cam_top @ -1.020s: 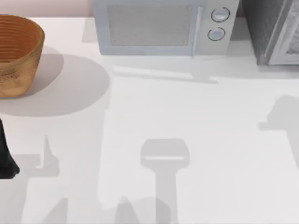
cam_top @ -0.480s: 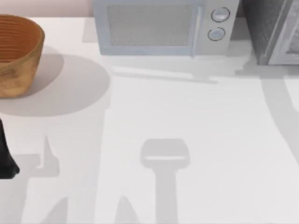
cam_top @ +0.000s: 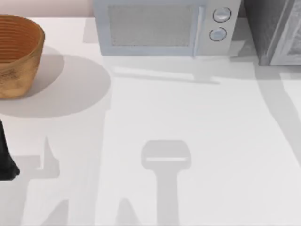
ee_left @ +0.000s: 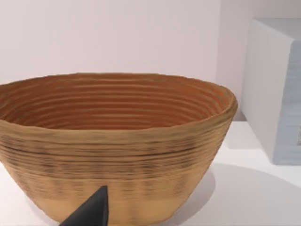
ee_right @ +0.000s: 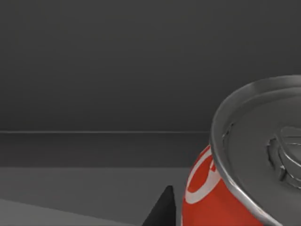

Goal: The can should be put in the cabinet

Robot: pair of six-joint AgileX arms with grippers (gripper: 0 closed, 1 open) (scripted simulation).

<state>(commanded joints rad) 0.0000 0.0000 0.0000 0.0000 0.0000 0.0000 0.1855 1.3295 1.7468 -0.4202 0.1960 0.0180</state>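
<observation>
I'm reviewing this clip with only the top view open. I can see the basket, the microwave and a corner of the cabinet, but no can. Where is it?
Observer: The right wrist view has the can close up, with its silver top towards the camera and the red label below.
Operator: What is behind it?
Observer: Flat dark grey surfaces with one horizontal edge. It looks like the inside of the cabinet, though I cannot be sure.
Operator: And the left arm?
Observer: The left arm is parked at the table's left edge. Its wrist view faces the wicker basket, and the part of the inside I can see holds nothing.
</observation>
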